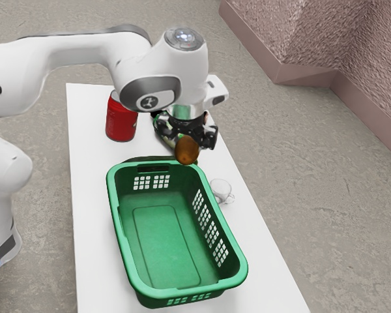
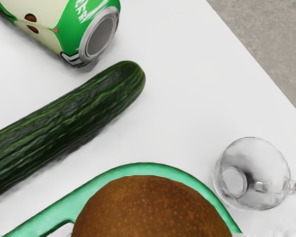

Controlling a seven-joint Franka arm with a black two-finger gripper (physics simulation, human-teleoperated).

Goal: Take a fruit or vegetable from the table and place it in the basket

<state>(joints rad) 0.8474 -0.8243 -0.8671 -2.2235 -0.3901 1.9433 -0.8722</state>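
Exterior: arm's side, high; wrist: close, downward.

Basket [image 1: 189,291]: smooth plastic, low sheen. Cup [image 2: 254,173]: clear, glossy, glass-like. Printed can [image 2: 56,24]: smooth, with bare metal end. Cucumber [image 2: 74,118]: ridged skin, soft gloss. Brown fruit [image 2: 150,207]: matt, finely speckled skin. Desk [image 1: 94,195]: smooth, matt. Floor [image 1: 326,208]: rough, concrete-like. Wall [image 1: 287,39]: coarse relief. Arm [image 1: 10,72]: smooth shell.

White arm [image 1: 133,65], rounded segments, grey trim bands, dark round logo near upper centre of frame; glossy grey cap above it, black end effector [image 1: 187,145], blue light strip at lower left.
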